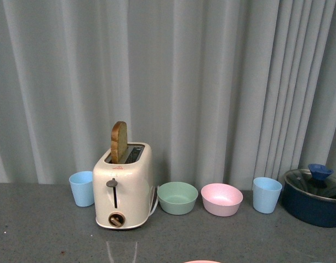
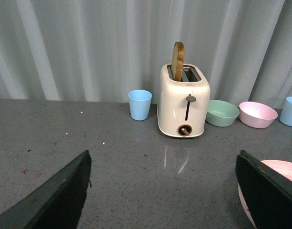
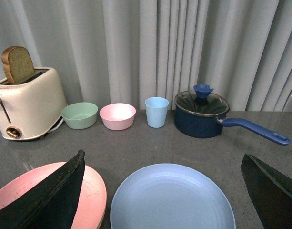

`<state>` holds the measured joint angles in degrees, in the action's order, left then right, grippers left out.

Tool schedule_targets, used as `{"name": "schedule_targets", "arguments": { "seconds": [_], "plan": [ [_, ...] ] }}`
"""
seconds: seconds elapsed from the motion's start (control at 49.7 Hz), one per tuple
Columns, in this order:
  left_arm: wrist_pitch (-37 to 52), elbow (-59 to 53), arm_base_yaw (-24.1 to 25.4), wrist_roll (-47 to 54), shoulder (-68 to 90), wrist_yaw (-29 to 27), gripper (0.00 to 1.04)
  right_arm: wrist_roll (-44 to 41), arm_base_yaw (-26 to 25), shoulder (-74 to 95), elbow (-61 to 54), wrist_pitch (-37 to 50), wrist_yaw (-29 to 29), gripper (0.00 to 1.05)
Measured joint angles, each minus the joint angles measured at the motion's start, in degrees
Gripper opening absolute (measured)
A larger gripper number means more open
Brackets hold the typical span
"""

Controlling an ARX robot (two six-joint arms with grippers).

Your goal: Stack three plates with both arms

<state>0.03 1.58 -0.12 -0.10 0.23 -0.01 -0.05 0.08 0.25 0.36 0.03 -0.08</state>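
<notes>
A pale grey-white curtain (image 1: 211, 82) hangs in long vertical folds across the whole back, from 9 through 12 to 3 o'clock, with the pleats packed tighter toward 2 o'clock. Below it, at 6 o'clock, lies a dark grey speckled tabletop (image 1: 41, 230). The light is soft and even, leaving a faint pale glint (image 1: 121, 253) on the surface.

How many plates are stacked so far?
None that I can see. The pink plate and the blue plate lie side by side on the table. The left gripper and the right gripper are open and hold nothing. No third plate shows. All the stacking is left.
</notes>
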Motion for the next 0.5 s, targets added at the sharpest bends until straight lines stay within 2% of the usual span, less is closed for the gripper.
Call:
{"name": "schedule_targets", "arguments": {
  "seconds": [0.04, 0.141, 0.201, 0.241, 0.302, 0.362, 0.443, 0.503],
  "plan": [
    [0.0, 0.0, 0.0, 0.04, 0.0, 0.0, 1.0, 0.0, 0.0, 0.0, 0.0, 0.0, 0.0, 0.97],
    [0.0, 0.0, 0.0, 0.02, 0.0, 0.02, 0.98, -0.2, 0.44, 0.28, 0.04, -0.28, 1.73, 0.97],
    [0.0, 0.0, 0.0, 0.02, 0.0, -0.04, 0.98, -0.85, 4.94, 6.6, 2.58, -1.57, 20.37, 0.97],
    [0.0, 0.0, 0.0, 0.02, 0.0, -0.11, 0.98, -1.79, 3.91, 10.93, 3.69, 1.92, 23.76, 0.97],
    [0.0, 0.0, 0.0, 0.02, 0.02, 0.02, 0.98, -3.04, -1.66, 18.43, 5.68, 10.29, 19.98, 0.97],
    [0.0, 0.0, 0.0, 0.02, -0.04, 0.02, 0.98, -3.19, -9.97, 29.79, 9.4, 20.76, 12.2, 0.97],
    [0.0, 0.0, 0.0, 0.02, -0.02, -0.02, 0.98, -3.93, -16.37, 42.07, 13.68, 29.64, 6.71, 0.97],
    [0.0, 0.0, 0.0, 0.02, -0.02, 0.0, 0.98, -4.28, -19.52, 50.23, 16.87, 33.97, 4.72, 0.97]
  ]
}}
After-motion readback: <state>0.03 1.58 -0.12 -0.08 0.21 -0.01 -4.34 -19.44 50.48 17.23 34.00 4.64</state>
